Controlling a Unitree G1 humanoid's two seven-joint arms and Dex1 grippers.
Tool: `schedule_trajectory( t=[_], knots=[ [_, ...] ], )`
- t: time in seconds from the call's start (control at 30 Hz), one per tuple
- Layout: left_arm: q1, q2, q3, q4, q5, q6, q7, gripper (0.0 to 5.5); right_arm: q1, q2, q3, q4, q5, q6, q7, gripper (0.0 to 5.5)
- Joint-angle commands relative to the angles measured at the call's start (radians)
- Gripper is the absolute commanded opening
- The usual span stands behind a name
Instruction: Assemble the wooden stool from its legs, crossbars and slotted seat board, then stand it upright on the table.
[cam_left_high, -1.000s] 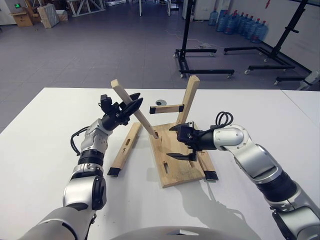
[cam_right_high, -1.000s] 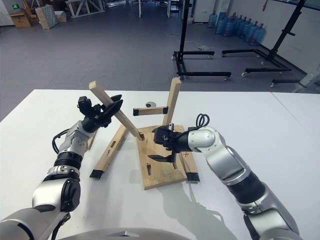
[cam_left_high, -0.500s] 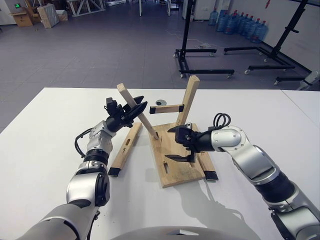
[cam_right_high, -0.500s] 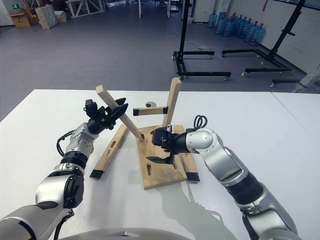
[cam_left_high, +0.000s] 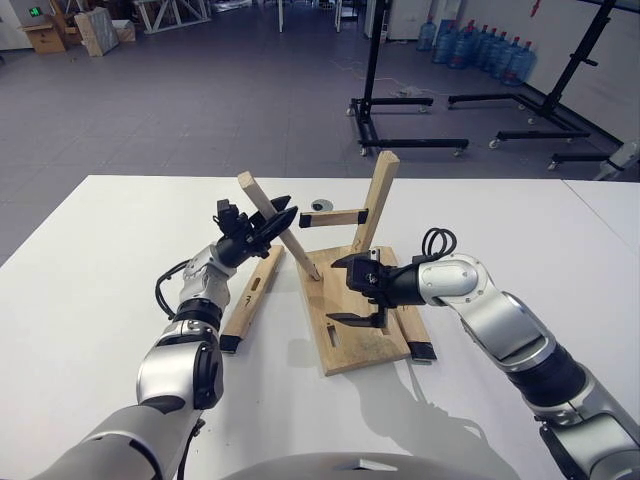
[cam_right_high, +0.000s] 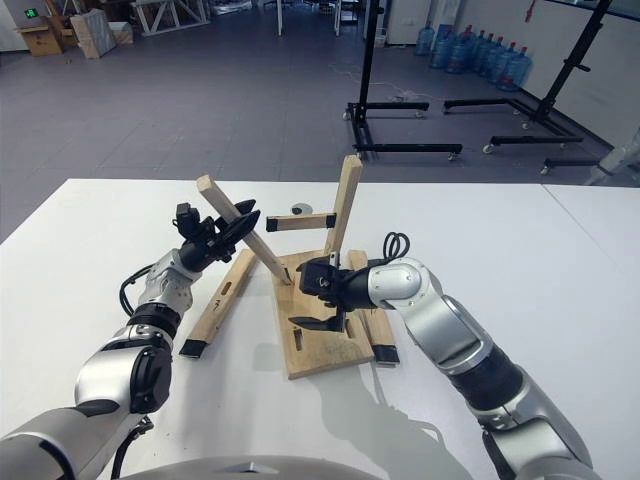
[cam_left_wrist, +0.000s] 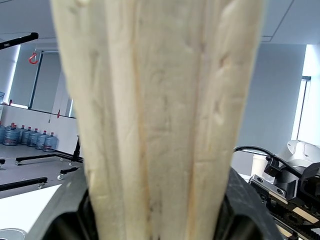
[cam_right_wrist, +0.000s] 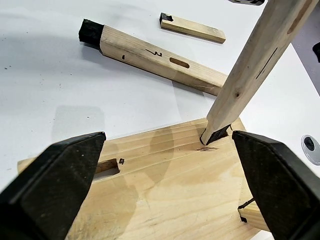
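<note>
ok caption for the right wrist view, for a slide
Open right claw framing the slotted seat board, a tilted leg resting on it, a second leg lying on the table.

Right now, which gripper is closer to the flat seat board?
Right. The right gripper hangs open just above the seat board; the left gripper is up off its far left corner, shut on the tilted leg.

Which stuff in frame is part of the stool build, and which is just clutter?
Job: seat board; tilted leg held in left gripper; upright leg with crossbar; flat leg left of board; flat leg along its right edge; right gripper, open.
Lying about: table grommet; black floor stands; water bottles.
</note>
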Motion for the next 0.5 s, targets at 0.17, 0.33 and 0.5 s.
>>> schedule_trajectory(
  t=[0.17,0.33,0.5],
  knots=[
    [-0.022,0.02,-0.023,0.013,0.058,-0.038,-0.017,2.01,0.007,-0.004,0.004,-0.017,0.008,0.008,-0.001,4.68],
    [-0.042,0.038,0.001,0.004,0.033,0.006,-0.021,2.01,0.006,-0.001,0.004,-0.015,0.009,0.009,-0.003,4.68],
    [-0.06,0.049,0.029,-0.019,0.002,0.06,-0.018,2.01,0.004,0.004,0.008,-0.013,0.008,0.009,-0.003,4.68]
  ],
)
